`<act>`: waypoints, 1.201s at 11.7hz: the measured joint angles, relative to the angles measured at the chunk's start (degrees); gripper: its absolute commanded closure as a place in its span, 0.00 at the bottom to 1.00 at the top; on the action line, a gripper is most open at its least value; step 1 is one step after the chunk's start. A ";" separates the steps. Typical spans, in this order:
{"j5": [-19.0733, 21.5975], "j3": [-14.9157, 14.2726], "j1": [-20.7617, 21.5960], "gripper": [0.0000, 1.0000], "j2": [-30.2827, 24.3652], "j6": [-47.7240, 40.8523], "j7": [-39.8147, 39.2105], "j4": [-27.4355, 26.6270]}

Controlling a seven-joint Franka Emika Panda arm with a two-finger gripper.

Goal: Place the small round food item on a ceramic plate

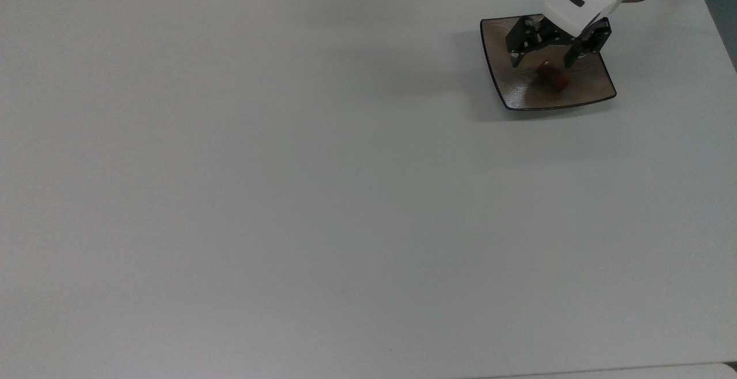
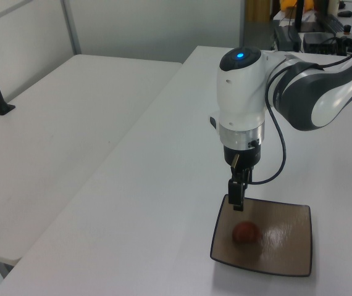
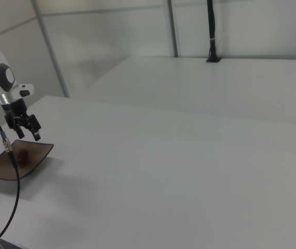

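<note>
Presently we list five items, largest first.

1. White table [image 1: 288, 194]. We count one broad tabletop carrying all that follows. In the left view and the right view we see a second white table [image 2: 58, 123] alongside it.

2. Franka arm [image 2: 305, 92], white and grey. In the top view we find it entering at the 1 o'clock corner of the table; in the left view its wrist points straight down over the plate's far edge, a blue light on its upper joint.

3. Ceramic plate [image 1: 593, 82], square, glossy brown, thin black rim, corners slightly upturned. We place it at 1 o'clock on the table in the top view, flat on the surface.

4. Gripper [image 1: 542, 61], black, two fingers. We note the fingers spread wide and holding nothing, raised just above the plate, one fingertip [image 1: 514, 59] towards 9 o'clock and the other towards 3 o'clock in the top view.

5. Small round food item [image 1: 553, 76], reddish-brown, glossy. We find it resting on the plate near its middle, free of the fingers and just below the gap between them, at 5 o'clock from the gripper in the top view.
</note>
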 measured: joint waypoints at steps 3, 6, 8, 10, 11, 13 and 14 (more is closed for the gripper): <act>-3.63 -0.02 -1.23 0.00 -0.14 -0.54 0.00 0.03; -3.86 -0.37 -3.47 0.00 -2.72 -9.57 -3.00 0.66; 0.15 -3.09 -6.16 0.00 -7.29 -18.59 -15.19 0.39; 3.22 -8.33 -7.18 0.00 -12.58 -22.41 -23.36 -2.05; 3.45 -11.06 -7.39 0.00 -15.25 -22.41 -24.40 -3.88; 5.39 -15.26 -9.91 0.00 -20.53 -19.72 -26.31 -7.42; 6.97 -15.88 -12.90 0.00 -22.77 -17.59 -27.68 -9.32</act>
